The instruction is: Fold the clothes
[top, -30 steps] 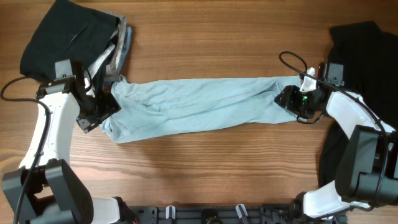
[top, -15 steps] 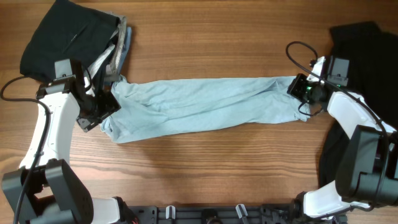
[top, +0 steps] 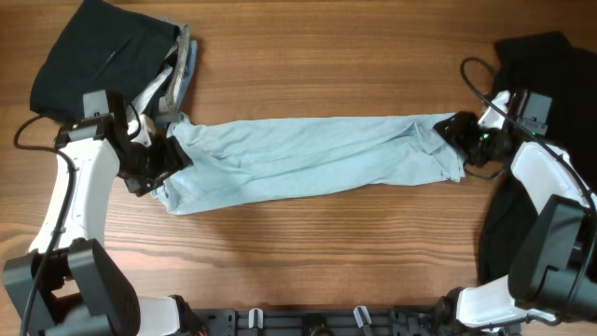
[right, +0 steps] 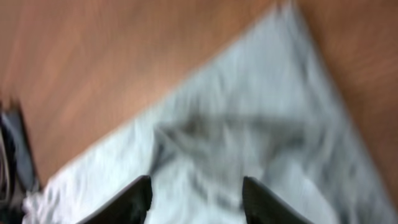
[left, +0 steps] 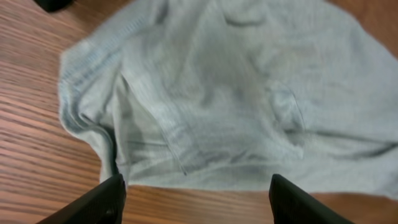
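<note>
A soft, creased light blue shirt (top: 298, 154) lies stretched in a long band across the middle of the wooden bench (top: 326, 56). The left gripper (left: 196, 199) hovers at its left end, jaws wide and empty. The right gripper (top: 469, 142), at its right end, has its fingers parted, gripping nothing. A black bin with clothes in it lies in the far left corner.

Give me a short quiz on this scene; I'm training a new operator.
1. True or false: the left gripper is shut on the light blue shirt.
2. The shirt lies: A) folded into a square, B) stretched in a long band between both arms, C) rolled into a ball.
3. Fill in: the right gripper, over the shirt's end, is ___.
Key: 1 false; 2 B; 3 open.
</note>
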